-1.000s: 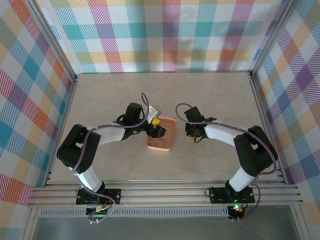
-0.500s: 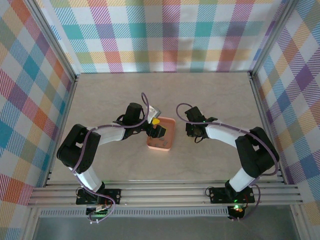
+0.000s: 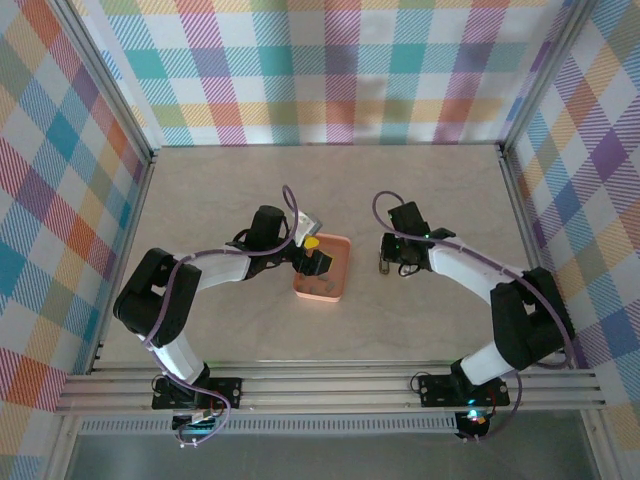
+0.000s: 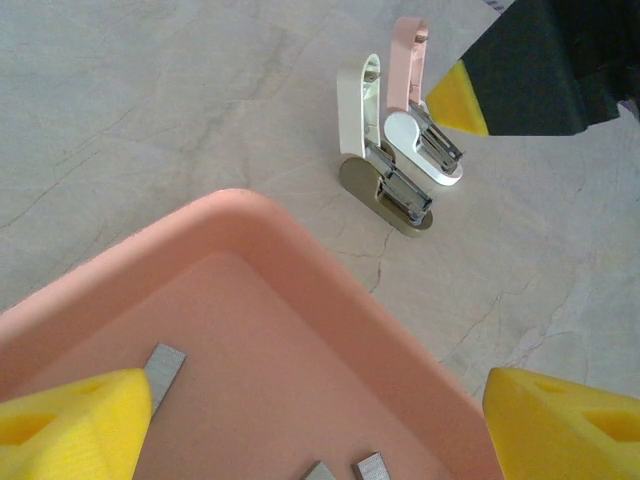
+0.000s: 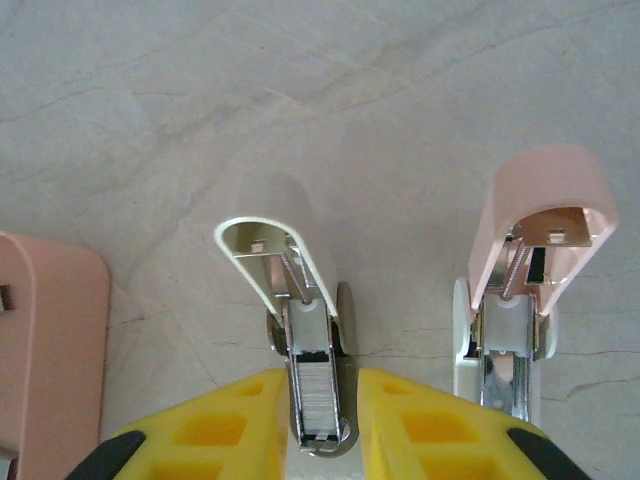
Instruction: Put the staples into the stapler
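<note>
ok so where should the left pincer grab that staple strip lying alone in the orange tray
Take the staple strip across its narrow width, pinching its two long edges, straight down from above. It lies flat on the floor of the orange tray, so the raised rim would likely block a sideways approach. The left pincer is open over the tray.

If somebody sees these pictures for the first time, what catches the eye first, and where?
A cream stapler and a pink stapler stand side by side on the table beside the orange tray, both lids flipped up. The right gripper has its yellow fingers up above the cream stapler's magazine. Short grey staples lie in the tray, below the open left gripper.
</note>
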